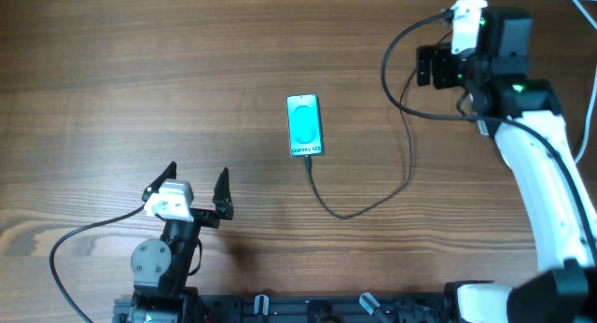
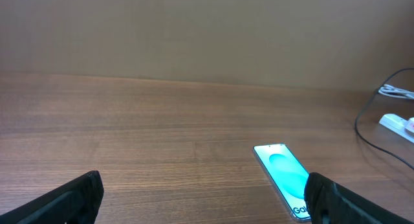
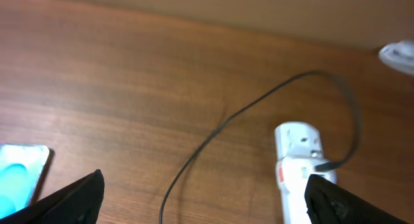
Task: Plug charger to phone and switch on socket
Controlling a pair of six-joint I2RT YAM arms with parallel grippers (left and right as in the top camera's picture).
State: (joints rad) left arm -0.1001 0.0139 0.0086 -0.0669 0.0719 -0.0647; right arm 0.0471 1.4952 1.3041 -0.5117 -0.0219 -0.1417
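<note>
The phone (image 1: 304,125) lies flat mid-table with its teal screen lit. It also shows as the phone (image 2: 284,172) and, at the left edge, the phone (image 3: 19,179). The charger's thin black cable (image 1: 408,164) meets the phone's bottom edge, loops right and runs up under my right arm. The charger cable (image 3: 220,123) ends at a white plug head on the socket (image 3: 299,169), a white strip with a red mark. My right gripper (image 1: 427,67) hangs open above the socket, right gripper (image 3: 204,185) empty. My left gripper (image 1: 197,172) stands open near the front, left gripper (image 2: 204,185) empty, its right finger well short of the phone.
A thick white cord (image 3: 396,54) lies at the far right, also seen as the cord (image 2: 396,90) beyond the socket (image 2: 396,123). Bare wooden table (image 1: 140,71) stretches across the left and centre. A black rail runs along the table's front edge.
</note>
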